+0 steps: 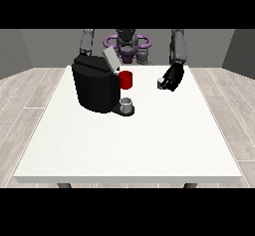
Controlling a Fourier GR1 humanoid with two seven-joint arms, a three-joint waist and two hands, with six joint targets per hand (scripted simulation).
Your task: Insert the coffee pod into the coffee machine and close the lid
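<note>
A black coffee machine (94,86) stands on the white table (134,145) at the left, its grey lid (111,59) tilted up and open. A small grey cup (127,104) sits on its drip base. The hand at the view's right (173,77) hovers over the table's far right part with its fingers curled round a small grey coffee pod (161,83). The arm at the view's left reaches down behind the machine, and its hand is hidden.
The machine's red pod holder sticks out from its right side, above the grey cup. The table's front edge runs near the view's bottom, with wooden floor on both sides.
</note>
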